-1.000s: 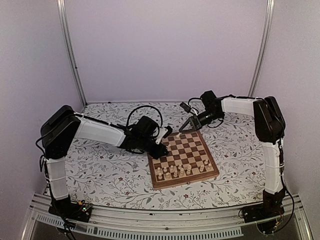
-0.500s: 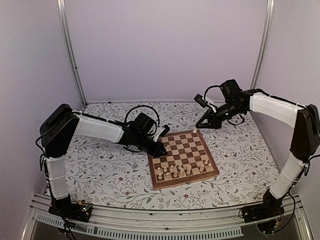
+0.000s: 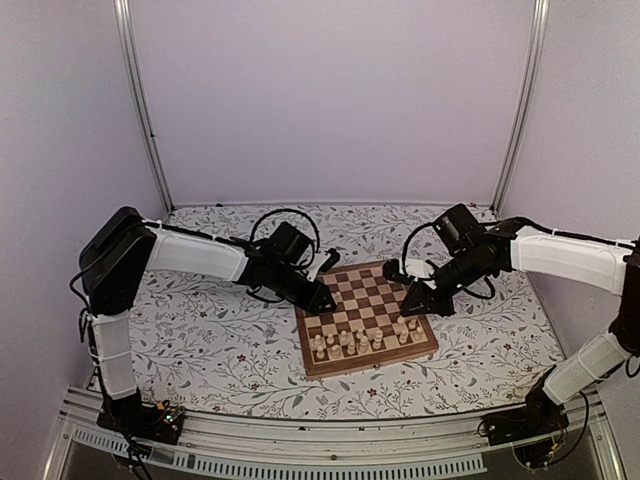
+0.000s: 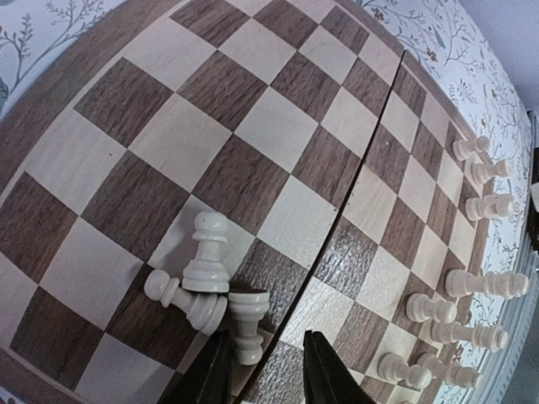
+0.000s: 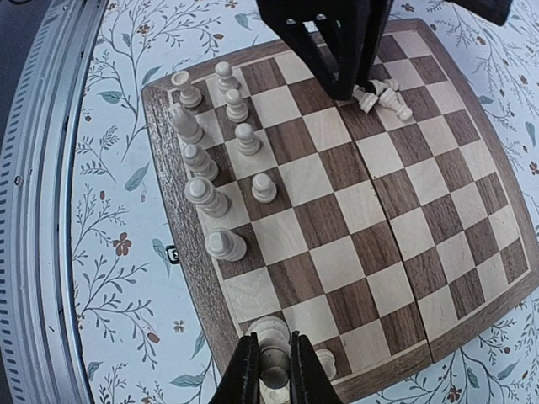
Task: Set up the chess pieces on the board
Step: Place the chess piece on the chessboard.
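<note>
- Progress, I'd say partway — pale cream turned chess pieces stand along the lower edge of the square dark-and-tan checkered wooden board.
- Three more sit clustered at lower left of the left wrist view, by the left gripper, whose jaws are slightly apart and empty.
- The right gripper pinches one piece, unplaced.

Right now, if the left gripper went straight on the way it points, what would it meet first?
Most likely the toppled piece lying right at the tips of the left gripper. A second toppled piece and an upright pawn sit just beyond, slightly to one side; depth is hard to judge.
</note>
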You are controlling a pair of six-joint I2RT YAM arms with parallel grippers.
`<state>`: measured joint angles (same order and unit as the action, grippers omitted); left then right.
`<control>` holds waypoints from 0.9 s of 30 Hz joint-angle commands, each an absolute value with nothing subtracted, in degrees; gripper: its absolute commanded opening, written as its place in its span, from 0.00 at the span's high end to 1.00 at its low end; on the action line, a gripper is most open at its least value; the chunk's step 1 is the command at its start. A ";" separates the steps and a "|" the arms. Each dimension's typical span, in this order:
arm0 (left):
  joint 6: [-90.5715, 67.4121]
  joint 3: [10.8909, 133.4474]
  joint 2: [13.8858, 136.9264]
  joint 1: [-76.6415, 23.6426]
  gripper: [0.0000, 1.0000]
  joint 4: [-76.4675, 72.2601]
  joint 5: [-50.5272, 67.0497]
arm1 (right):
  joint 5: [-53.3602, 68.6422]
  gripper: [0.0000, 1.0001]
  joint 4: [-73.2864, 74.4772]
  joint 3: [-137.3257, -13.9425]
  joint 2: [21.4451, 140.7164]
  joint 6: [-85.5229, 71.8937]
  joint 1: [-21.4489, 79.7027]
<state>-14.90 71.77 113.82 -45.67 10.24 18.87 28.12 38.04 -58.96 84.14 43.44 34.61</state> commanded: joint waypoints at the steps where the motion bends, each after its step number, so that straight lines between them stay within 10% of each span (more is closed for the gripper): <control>1: -13.56 74.35 109.89 -45.44 0.67 14.92 19.15 | 25.18 0.92 34.70 -58.06 82.50 44.97 37.42; 27: -10.55 75.24 108.11 -44.21 0.66 17.60 14.40 | 23.20 0.92 33.69 -55.92 88.89 46.19 43.17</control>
<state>-11.33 74.94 109.14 -45.17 17.50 14.72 23.59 33.95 -56.75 87.70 45.69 42.30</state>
